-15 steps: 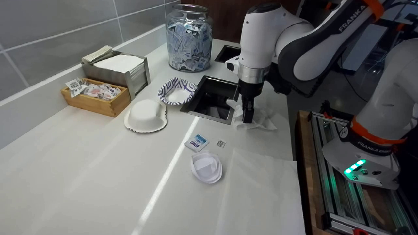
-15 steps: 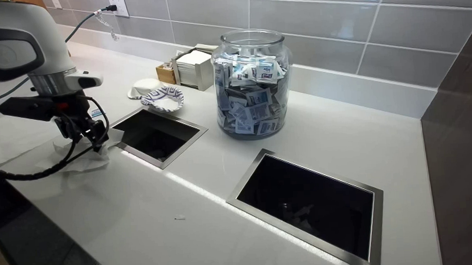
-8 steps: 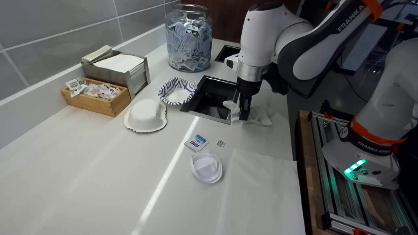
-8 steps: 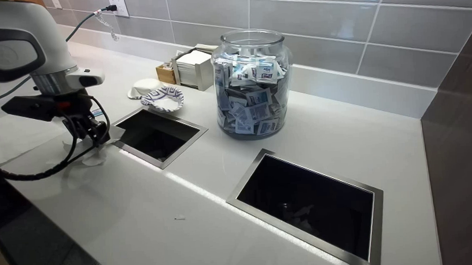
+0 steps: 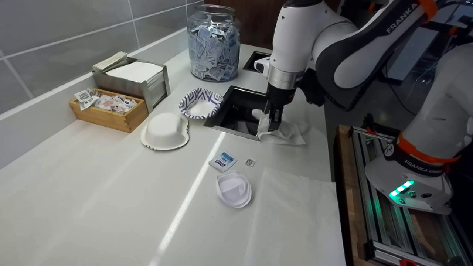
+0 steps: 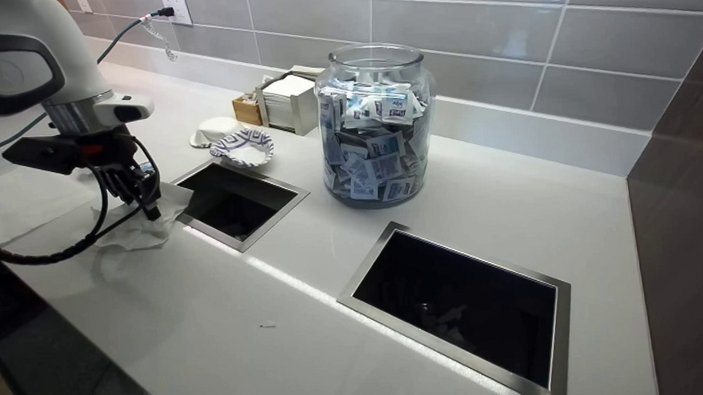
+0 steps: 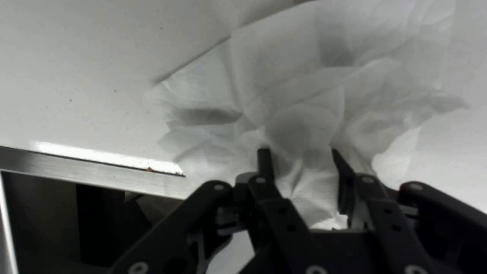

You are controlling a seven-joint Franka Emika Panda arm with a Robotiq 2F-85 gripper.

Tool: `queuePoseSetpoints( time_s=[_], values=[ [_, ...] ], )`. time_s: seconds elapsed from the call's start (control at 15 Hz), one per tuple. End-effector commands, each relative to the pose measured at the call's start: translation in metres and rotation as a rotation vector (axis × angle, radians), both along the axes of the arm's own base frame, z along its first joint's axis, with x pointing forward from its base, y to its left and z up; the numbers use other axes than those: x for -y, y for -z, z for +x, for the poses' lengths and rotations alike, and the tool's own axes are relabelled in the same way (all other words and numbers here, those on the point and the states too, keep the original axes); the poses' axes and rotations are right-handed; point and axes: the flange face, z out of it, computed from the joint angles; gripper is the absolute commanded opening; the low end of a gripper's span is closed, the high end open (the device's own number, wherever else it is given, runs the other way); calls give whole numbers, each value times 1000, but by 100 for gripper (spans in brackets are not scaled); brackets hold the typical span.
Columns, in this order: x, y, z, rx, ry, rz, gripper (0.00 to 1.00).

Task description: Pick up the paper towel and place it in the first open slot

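The crumpled white paper towel [image 5: 290, 136] lies on the counter beside the near slot. It also shows in an exterior view [image 6: 140, 232] and fills much of the wrist view [image 7: 296, 87]. One corner of it overhangs the slot's edge. My gripper [image 7: 299, 150] is right over the towel, fingertips down at its folds. The fingers stand apart with towel folds visible between and below them. In an exterior view the gripper [image 5: 271, 123] partly hides the towel. The near slot is a dark square opening with a metal rim [image 5: 232, 132], also in the wrist view [image 7: 95, 175].
A second slot [image 6: 366, 267] lies farther along the counter. A big glass jar [image 5: 213, 48] of packets, a patterned bowl [image 5: 199, 107], an upturned bowl [image 5: 165, 131], a napkin holder [image 5: 157, 88], a packet [image 5: 223, 161] and a clear lid [image 5: 233, 188] stand around.
My gripper has shifted slightly toward the near slot, and the towel moved a little that way with it. The fingers now look spread apart, and the towel lies flatter than half a second ago.
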Motion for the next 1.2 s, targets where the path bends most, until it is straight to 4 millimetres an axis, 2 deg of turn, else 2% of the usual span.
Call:
queuePoseSetpoints(
  time_s=[0.0,0.27,0.53,0.8,1.13],
  values=[
    [-5,-9,-9,-26,47,-3,71],
    [-11,-17,-15,-61,100,8,99],
    [-10,-30,-16,-38,188,7,100],
    [6,-38,-12,0,330,30,100],
    [29,-24,-6,-19,448,77,100]
  ],
)
